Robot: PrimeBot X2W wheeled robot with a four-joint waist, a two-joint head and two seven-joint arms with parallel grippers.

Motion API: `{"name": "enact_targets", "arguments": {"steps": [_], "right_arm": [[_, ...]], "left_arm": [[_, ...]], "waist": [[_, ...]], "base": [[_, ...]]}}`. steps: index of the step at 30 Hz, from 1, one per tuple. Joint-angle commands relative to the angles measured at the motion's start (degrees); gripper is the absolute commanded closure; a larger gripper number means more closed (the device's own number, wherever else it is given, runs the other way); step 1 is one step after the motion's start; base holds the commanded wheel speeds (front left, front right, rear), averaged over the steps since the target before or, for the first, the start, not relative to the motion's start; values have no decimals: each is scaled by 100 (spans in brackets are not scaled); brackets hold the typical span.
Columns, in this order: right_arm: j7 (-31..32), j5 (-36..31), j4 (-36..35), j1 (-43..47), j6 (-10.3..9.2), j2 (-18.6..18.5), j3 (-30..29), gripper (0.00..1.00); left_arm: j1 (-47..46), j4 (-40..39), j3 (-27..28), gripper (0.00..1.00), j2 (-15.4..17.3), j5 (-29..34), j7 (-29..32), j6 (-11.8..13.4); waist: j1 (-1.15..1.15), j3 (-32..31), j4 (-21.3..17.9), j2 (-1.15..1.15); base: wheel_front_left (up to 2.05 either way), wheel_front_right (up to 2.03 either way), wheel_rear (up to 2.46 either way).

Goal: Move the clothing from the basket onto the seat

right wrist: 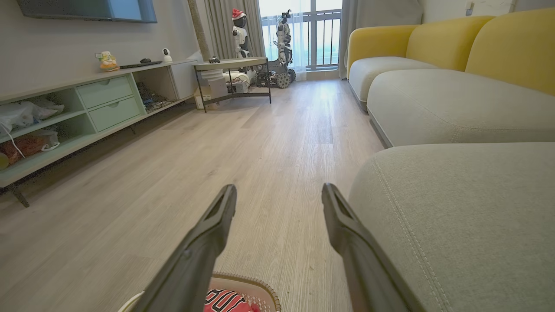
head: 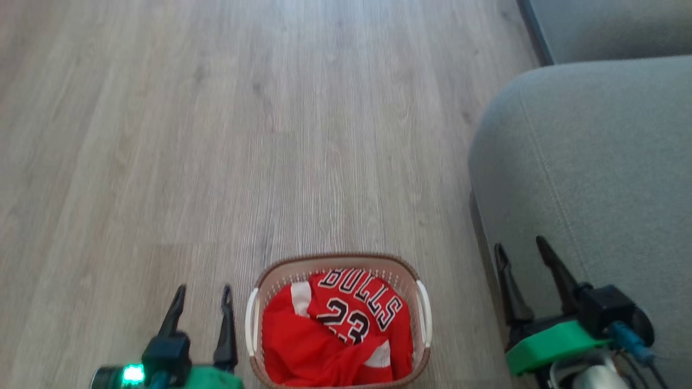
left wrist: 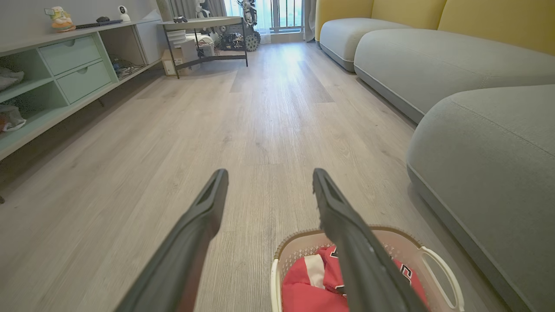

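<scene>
Brown-rimmed basket (head: 339,260) sat on the floor (head: 216,135), near the rounded corner of the seat (head: 594,162) but apart from it. Inside lay the clothing (head: 335,329), heaped, with the BULLS 23 jersey uppermost. The left gripper (head: 204,290) hung just beside the basket's left handle, jaws apart and empty. The right gripper (head: 519,244) hung over the seat's edge, also apart and empty. Judgement: the reach had begun. Best to descend over the middle of the heap, pinch a thick fold and lift clear of the rim.

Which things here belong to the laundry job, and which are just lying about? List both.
Job: clothing, basket, seat.
Lying about: cabinet, side table, toy figure.
</scene>
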Motion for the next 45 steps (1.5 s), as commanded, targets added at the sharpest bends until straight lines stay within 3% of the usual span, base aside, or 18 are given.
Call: {"name": "enact_targets", "arguments": {"steps": [1, 14, 28, 34, 45], "right_arm": [[-59, -78, -297, -320, -1, -78, 53, 0], [-59, -342, -970, -1270, -1, -78, -553, 0], [-59, -529, -1494, -2024, -1, -78, -1061, 0], [-59, -504, -1678, -2154, -1, -78, -980, 0], [-59, -386, -2006, -2333, -1, -78, -850, 0]], "left_arm": [[-502, -155, 124, 0, -20, 72, -71, -63], [-2218, 710, -428, 0, -30, 310, -71, -438], [-3838, 2646, -1521, 0, -40, 530, -71, -1004], [-4366, 3596, -1943, 0, -43, 499, -71, -1042], [-5085, 4515, -2248, 0, -44, -52, -71, -805]], "waist": [[0, 242, 22, 0], [0, 2117, -17, 0], [0, 3782, -67, 0], [0, 4204, -143, 0], [0, 4843, -376, 0]], "base": [[0, 0, 0], [0, 0, 0], [0, 0, 0], [0, 0, 0], [0, 0, 0]]}}
